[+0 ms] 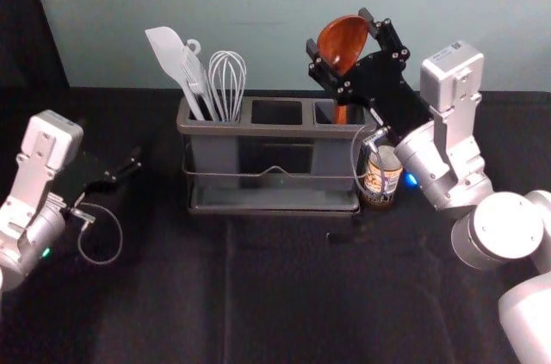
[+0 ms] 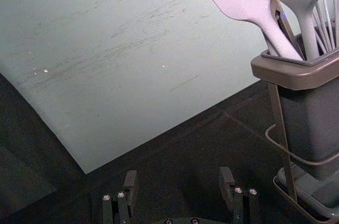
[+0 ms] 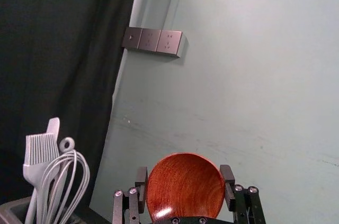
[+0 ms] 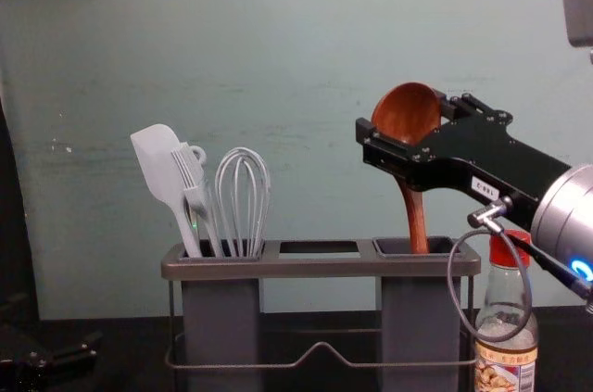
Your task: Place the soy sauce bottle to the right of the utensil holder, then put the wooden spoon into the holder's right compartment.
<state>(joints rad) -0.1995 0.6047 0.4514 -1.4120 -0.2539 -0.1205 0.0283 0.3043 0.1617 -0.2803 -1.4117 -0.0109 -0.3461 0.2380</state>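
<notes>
The wooden spoon (image 1: 342,41) is bowl-up above the utensil holder (image 1: 258,130), its handle (image 4: 415,221) reaching down into the right compartment (image 4: 394,246). My right gripper (image 1: 339,34) is shut on the spoon's bowl, a finger against each side; in the right wrist view the bowl (image 3: 185,187) spans the space between the fingertips of my right gripper (image 3: 184,184). Upright beside the holder's right end stands the soy sauce bottle (image 4: 505,318), partly behind my right gripper's cable. My left gripper (image 1: 125,173) is parked left of the holder, open and empty in its wrist view (image 2: 178,184).
A spatula (image 4: 162,170), a brush (image 4: 192,179) and a whisk (image 4: 243,197) stand in the holder's left compartment. Behind the holder rises a pale wall (image 1: 275,11). A black cloth (image 1: 224,295) covers the table.
</notes>
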